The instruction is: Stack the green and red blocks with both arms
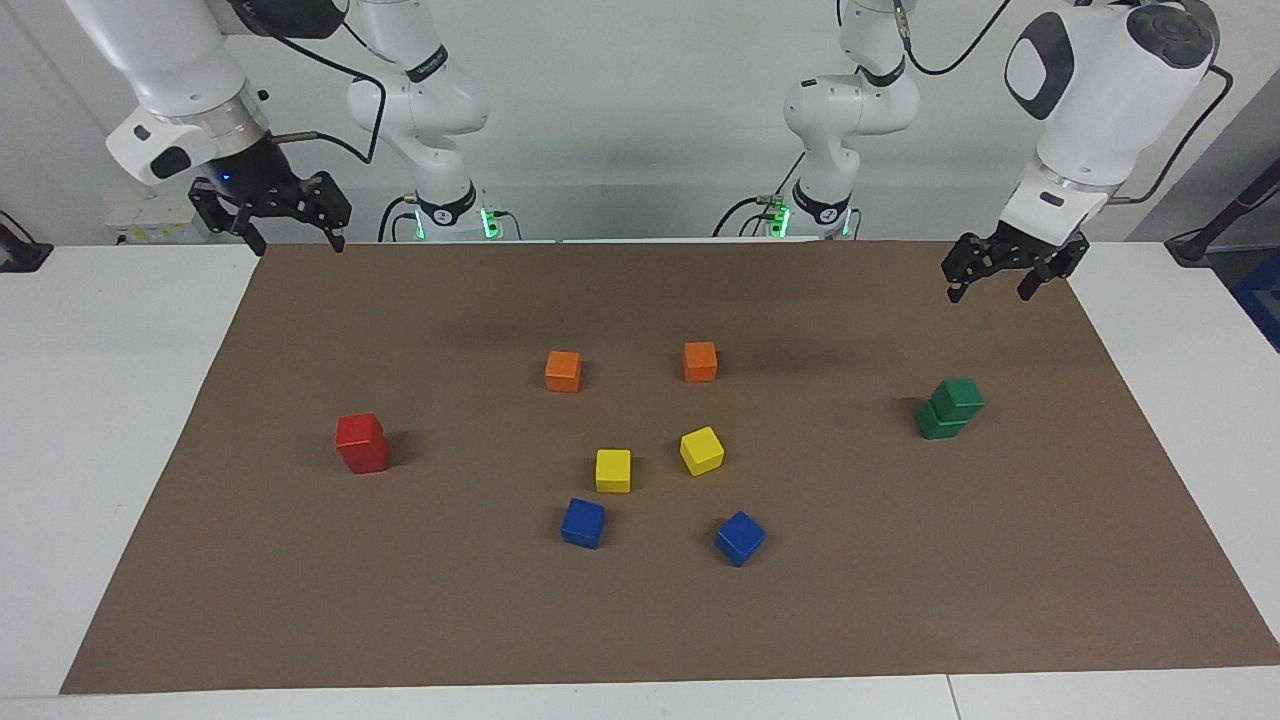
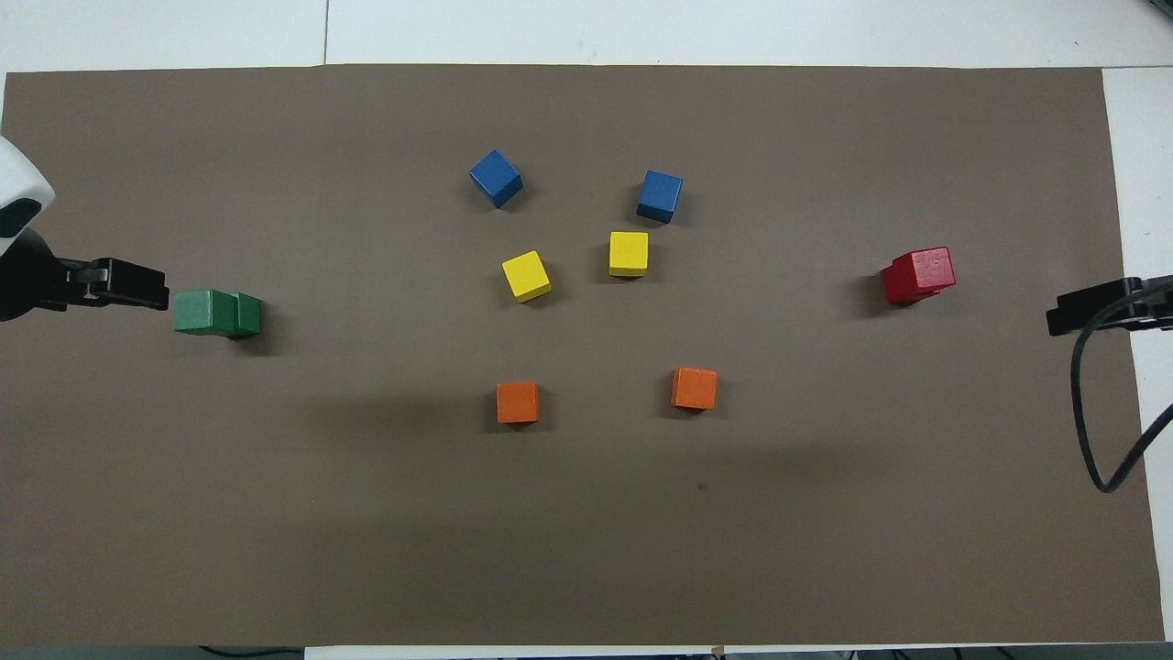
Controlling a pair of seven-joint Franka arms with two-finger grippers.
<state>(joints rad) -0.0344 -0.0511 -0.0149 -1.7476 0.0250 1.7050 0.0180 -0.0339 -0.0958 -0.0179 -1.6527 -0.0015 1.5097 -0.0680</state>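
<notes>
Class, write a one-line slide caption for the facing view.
Red stack and green stack stand finished; left gripper and right gripper hover open, empty.

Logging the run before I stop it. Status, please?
Left pincer open, empty, up over the mat's edge. Right pincer open, empty, likewise. Green stack and red stack each two high, standing free. Nothing in the way.

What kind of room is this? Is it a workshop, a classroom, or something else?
Most likely a robotics lab. Two white robot arms stand at a table covered by a brown mat, the left pincer and right pincer both open above it, with small coloured cubes like the red stack set out.
</notes>
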